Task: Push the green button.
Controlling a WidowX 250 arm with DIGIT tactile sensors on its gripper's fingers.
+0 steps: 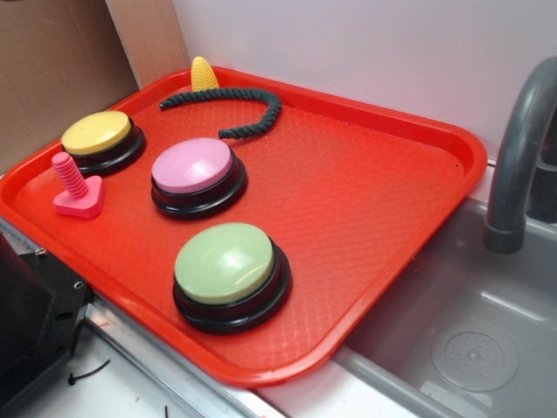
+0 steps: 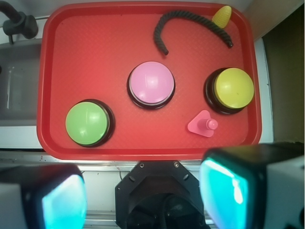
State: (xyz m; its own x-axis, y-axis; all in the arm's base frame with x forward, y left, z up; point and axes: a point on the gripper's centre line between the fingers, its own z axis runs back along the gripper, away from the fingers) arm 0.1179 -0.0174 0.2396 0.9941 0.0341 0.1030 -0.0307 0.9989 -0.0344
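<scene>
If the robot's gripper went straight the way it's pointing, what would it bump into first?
Probably the near rim of the red tray, not a button. The gripper looks open, and the green button sits off to one side. Depth is hard to judge.

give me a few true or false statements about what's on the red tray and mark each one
1. The green button sits on the red tray. True.
2. The pink button lies between the green and yellow buttons. True.
3. The end effector is pressing the green button. False: in the wrist view its fingers are off the tray's near edge, touching nothing.
4. The black rope is coiled around the pink button. False: it lies apart, near the far rim beside the toy corn.
5. The pink screw stands nearest the yellow button. True.
6. The sink holds the green button. False: the button is on the tray.
</scene>
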